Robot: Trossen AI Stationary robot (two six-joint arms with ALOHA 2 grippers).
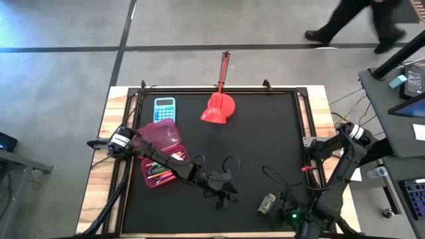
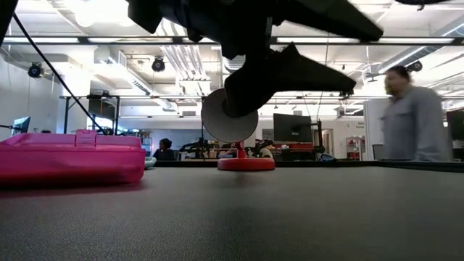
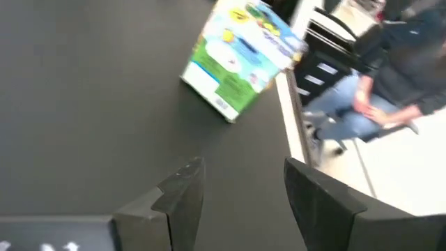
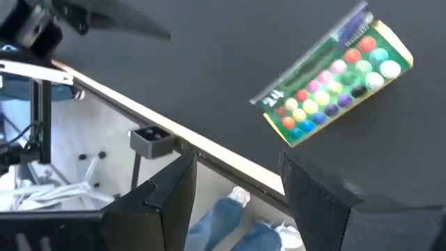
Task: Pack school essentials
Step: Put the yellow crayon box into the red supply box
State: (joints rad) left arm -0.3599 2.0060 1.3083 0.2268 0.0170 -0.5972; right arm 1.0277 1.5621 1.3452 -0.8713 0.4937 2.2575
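The crayon box [image 1: 267,203] lay on the black surface [image 1: 265,139] near its front edge, between the left gripper [image 1: 226,194] and right gripper [image 1: 295,216], both fingers spread, empty. A person [image 2: 409,116] stood in the room behind.

Green-yellow crayon box [image 1: 267,203] lies flat near table's front; pens [image 1: 159,172] fill pink case [image 1: 161,137].

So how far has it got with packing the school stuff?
Mostly done, it seems. The open pink case already holds a bundle of colored pens and pencils. In hand: nothing yet; the left gripper hangs open and empty over the mat, facing the crayon box. Left: that box lies loose near the table's front edge, so it needs picking up and packing. The right gripper waits open beside it.
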